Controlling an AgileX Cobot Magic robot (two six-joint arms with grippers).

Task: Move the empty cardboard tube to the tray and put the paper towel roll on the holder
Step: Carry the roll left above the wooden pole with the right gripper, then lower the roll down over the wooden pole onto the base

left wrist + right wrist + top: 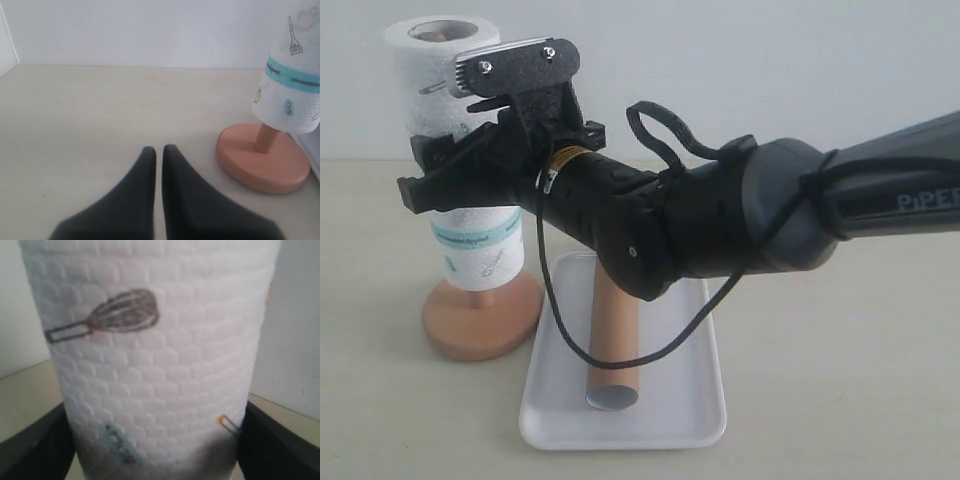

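I see right fingers (280, 440) clamping paper towel roll (150, 365) between them. Roll threaded on holder (260, 160) pole, clear of base. Empty cardboard tube (613, 340) lies in tray (695, 400), under arm behind them. Left fingers (135, 200) pinched together, empty, holder near.

A pale beige desk (840, 400), matte and plain, is seen across all the views. It is backed by a bare white wall (770, 60), met along a straight edge.
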